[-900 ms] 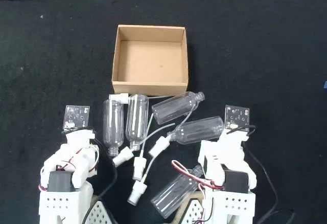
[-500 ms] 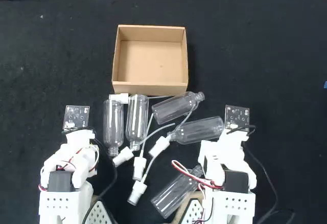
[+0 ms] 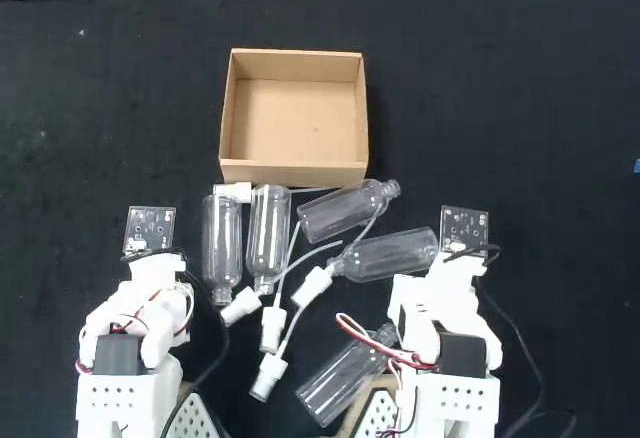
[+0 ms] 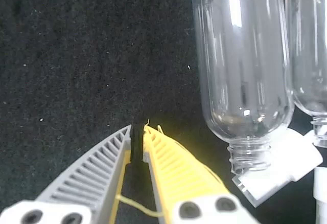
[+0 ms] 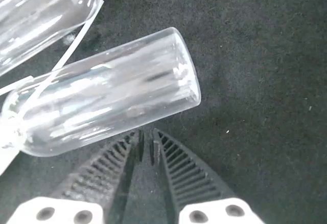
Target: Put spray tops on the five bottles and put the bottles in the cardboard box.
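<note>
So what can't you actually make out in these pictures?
High view: neck of the lowest bottle, under the right arm's wires; capped or not, unclear.
High view: which thin tube joins which spray top; too fine, tangled.
Left wrist view: base of the nearest bottle, cut off by the edge.
Right wrist view: neck of the near bottle, cut off by the edge.

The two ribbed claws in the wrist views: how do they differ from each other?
Colour: the left gripper has one grey and one yellow finger; the right gripper has two dark fingers. Neighbours: the left gripper sits beside the open neck end of a clear plastic bottle; the right gripper sits by the flat bottom of a second clear plastic bottle. Both are shut, hold nothing and hang over the black table cloth.
</note>
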